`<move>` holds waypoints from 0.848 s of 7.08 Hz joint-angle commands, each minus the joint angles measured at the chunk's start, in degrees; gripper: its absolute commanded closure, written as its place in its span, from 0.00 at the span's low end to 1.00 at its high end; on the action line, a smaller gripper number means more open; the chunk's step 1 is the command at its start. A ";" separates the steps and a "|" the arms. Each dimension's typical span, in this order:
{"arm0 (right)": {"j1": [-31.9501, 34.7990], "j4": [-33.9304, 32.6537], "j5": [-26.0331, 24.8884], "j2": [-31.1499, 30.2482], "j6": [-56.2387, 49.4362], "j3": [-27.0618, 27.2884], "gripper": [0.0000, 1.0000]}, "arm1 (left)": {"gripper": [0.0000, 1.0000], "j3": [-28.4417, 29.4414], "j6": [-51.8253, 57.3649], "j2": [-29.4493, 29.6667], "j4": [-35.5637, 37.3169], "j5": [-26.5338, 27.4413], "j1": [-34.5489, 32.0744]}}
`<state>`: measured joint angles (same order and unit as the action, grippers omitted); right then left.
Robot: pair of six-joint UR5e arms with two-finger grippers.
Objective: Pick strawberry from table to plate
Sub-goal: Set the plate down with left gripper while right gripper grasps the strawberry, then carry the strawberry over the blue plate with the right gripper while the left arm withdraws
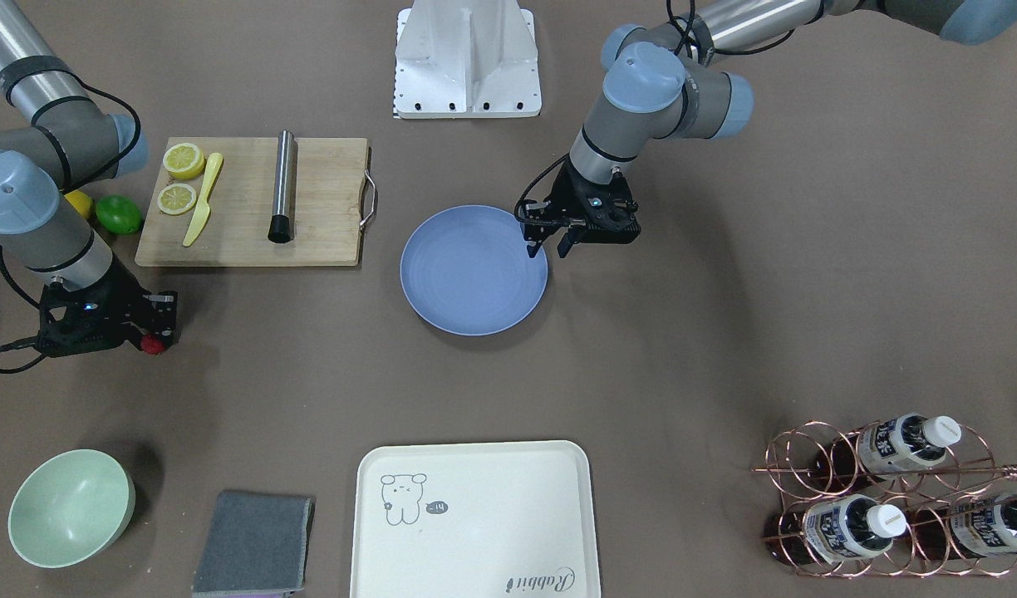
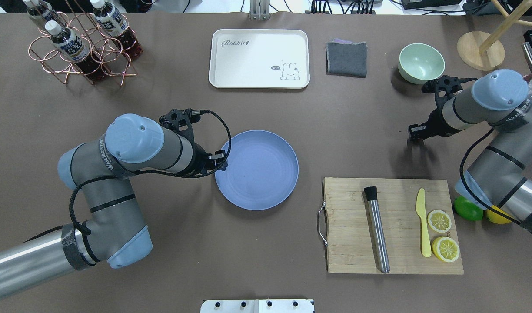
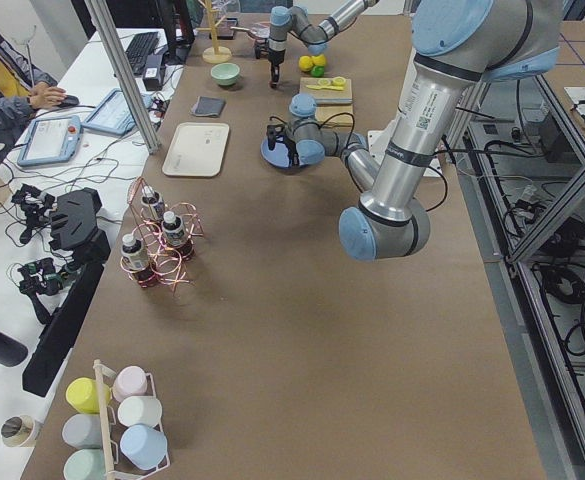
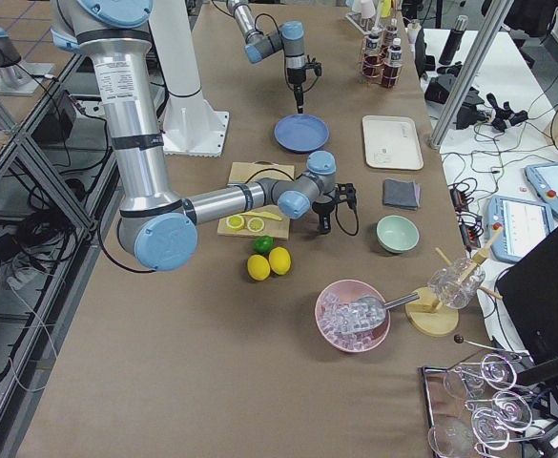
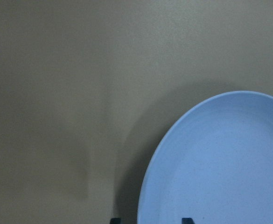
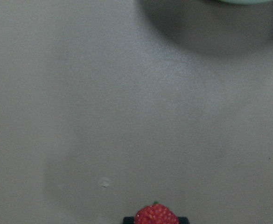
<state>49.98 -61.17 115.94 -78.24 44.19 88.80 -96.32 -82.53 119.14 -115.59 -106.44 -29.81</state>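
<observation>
The strawberry is small, red and bumpy, and it sits between the fingertips of my right gripper, which is shut on it. In the front-facing view the strawberry shows at the tip of that gripper, low over the brown table, in front of the cutting board. The berry does not touch the cloth. The blue plate lies at the table's middle with nothing on it. My left gripper hangs open over the plate's rim, holding nothing.
A wooden cutting board holds two lemon halves, a yellow knife and a metal cylinder. A lime and two lemons lie beside it. A green bowl, grey cloth, cream tray and bottle rack line the far side.
</observation>
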 commanded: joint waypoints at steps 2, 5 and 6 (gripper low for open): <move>-1.70 -8.12 -0.18 9.12 5.15 5.21 1.00 | 0.24 -4.30 0.44 -1.61 0.36 -0.35 -3.74; -18.10 -19.54 -12.53 21.76 24.40 9.81 1.00 | 0.04 -4.23 13.76 -8.46 0.28 -6.37 -13.92; -23.73 -21.77 -17.62 25.90 28.89 8.59 1.00 | 0.03 -4.31 19.54 -11.09 0.19 -9.37 -17.53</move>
<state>33.25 -78.95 104.28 -57.96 67.05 98.03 -100.63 -69.52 111.12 -115.30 -111.92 -42.71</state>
